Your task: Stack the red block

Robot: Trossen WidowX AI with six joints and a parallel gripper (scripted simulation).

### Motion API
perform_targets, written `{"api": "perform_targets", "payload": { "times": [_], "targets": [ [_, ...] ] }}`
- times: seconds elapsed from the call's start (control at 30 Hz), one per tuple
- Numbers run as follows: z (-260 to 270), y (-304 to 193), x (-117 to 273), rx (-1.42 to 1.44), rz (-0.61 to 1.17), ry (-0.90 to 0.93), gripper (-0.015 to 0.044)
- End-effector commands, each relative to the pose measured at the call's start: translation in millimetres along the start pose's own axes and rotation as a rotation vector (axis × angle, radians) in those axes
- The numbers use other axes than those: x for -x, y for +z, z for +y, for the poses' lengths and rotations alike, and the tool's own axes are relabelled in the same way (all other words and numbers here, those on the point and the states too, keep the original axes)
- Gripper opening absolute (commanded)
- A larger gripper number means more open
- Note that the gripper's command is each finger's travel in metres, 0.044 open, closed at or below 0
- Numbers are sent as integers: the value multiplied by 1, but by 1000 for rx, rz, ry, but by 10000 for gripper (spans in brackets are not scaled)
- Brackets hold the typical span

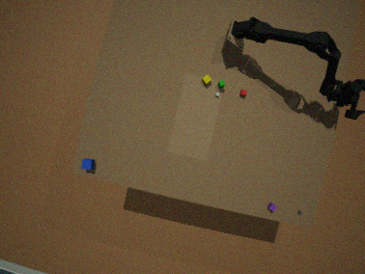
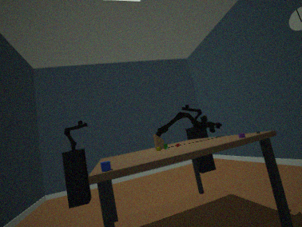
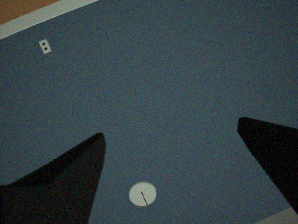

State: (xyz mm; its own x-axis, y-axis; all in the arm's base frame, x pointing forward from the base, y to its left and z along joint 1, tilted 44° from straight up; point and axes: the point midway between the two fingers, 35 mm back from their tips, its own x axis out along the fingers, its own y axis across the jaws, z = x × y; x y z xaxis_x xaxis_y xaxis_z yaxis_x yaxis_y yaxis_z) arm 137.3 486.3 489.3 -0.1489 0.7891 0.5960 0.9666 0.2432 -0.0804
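The red block (image 1: 243, 93) is a small cube on the tabletop (image 1: 145, 135), no long axis, well apart from my end effector (image 1: 354, 103), whose jaws stand wide apart and empty.

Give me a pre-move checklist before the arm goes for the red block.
1. Claw open and empty: ok.
2. Red block free on the table, apart from its neighbours: ok.
3. Green tower standing: ok.
4. Claw above the red block: not ok; it hangs out by the table's edge.
5. Wrist camera sees the block: not ok; only wall shows.
6. Yellow block touching the tower: no.
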Motion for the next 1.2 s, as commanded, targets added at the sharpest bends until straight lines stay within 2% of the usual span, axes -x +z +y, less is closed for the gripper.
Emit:
{"api": "perform_targets", "payload": {
  "times": [0.0, 0.33, 0.63, 0.9, 1.17],
  "targets": [
    [44, 18, 27, -198, -107, 131, 440],
    [137, 51, 128, -805, -233, 573, 440],
    [183, 72, 245, -1377, -121, 1028, 440],
    [190, 83, 356, -1879, 206, 1437, 440],
    [162, 88, 457, -2323, 796, 1774, 440]
  ]
}}
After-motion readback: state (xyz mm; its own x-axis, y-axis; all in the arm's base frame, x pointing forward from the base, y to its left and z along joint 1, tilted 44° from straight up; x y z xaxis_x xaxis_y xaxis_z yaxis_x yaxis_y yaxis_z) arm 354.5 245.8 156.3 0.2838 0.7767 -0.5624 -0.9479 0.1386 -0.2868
